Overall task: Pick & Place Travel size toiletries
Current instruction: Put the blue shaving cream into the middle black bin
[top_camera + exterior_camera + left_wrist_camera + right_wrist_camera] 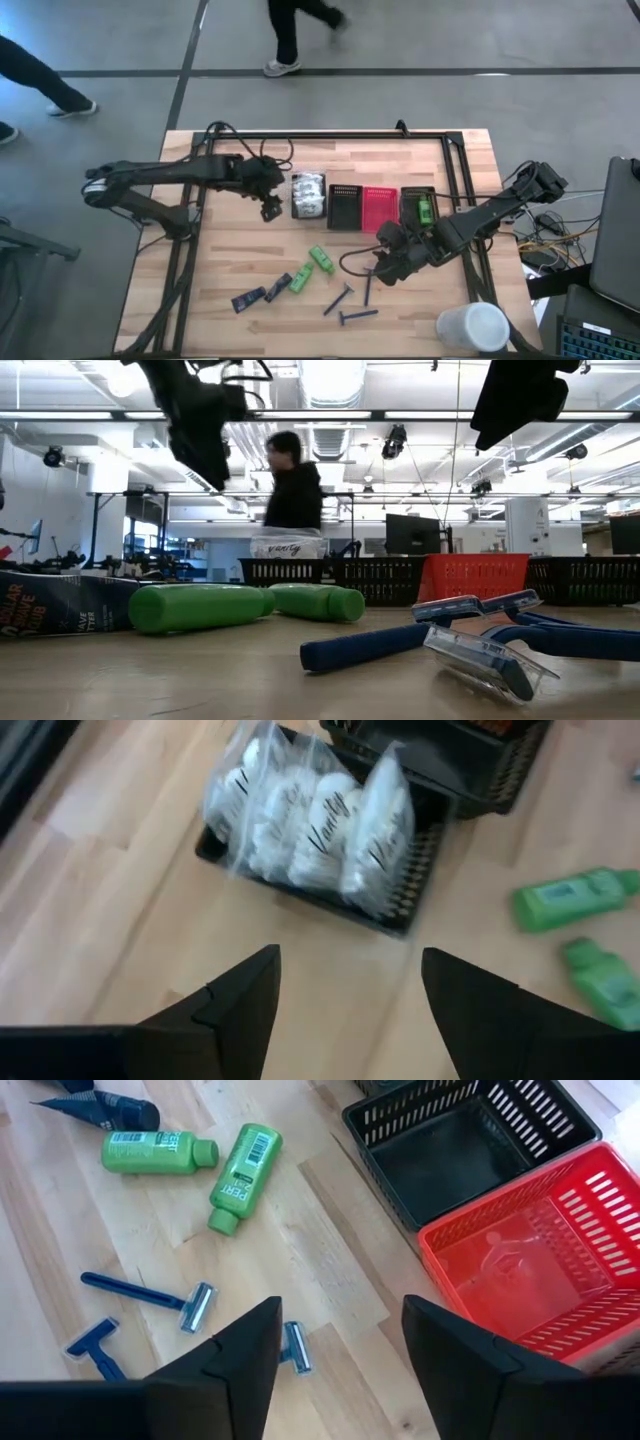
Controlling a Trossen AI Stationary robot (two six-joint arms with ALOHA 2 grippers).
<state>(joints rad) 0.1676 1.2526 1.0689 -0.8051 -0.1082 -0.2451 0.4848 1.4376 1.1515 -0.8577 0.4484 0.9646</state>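
Note:
White crinkly packets (320, 830) fill a small black bin (405, 905) at the far left of the bin row. My left gripper (345, 990) hovers open just near-left of that bin (308, 195), holding nothing. On the wood lie two green bottles (322, 260) (300, 280), two black tubes (278, 287) (248, 298) and three blue razors (338, 298) (367, 285) (358, 316). Another green bottle (424, 210) sits in the rightmost black bin. My right gripper (340, 1350) hangs open above the table beside the razors (150, 1295), with nothing between its fingers.
A black bin (345, 205), a red bin (380, 208) and a second black bin (410, 197) stand in a row at mid-table. A large white cup (472, 328) lies at the near right corner. People walk on the floor beyond the far edge.

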